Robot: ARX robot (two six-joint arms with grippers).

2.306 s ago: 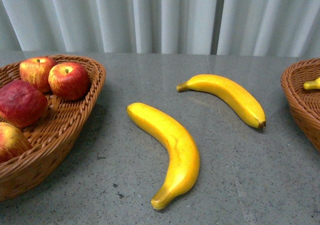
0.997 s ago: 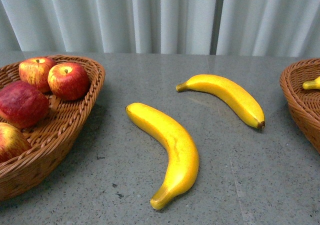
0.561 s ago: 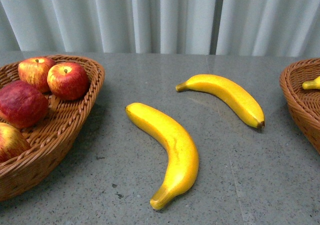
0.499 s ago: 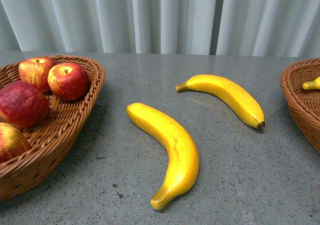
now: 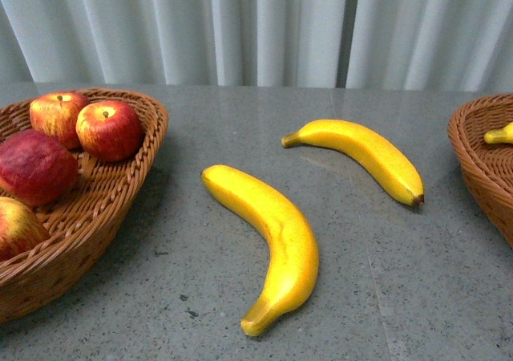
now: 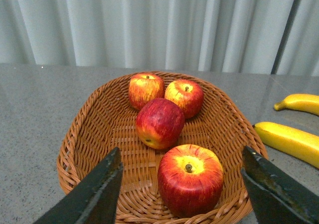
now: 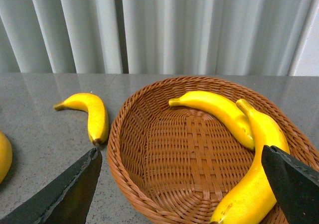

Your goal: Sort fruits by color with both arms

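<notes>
L gripper (image 6: 180,157) wide open, empty, aimed at apple basket (image 6: 75,144); nearest apple (image 6: 190,179) just ahead btw its fingers. R gripper (image 7: 180,154) wide, empty, facing banana basket (image 7: 129,149); 2 loose bananas (image 5: 272,233) outside its span.

Two bananas (image 5: 276,241) (image 5: 365,156) lie on the table (image 5: 240,120) between left apple basket (image 5: 104,217) and right basket (image 5: 481,168).
</notes>
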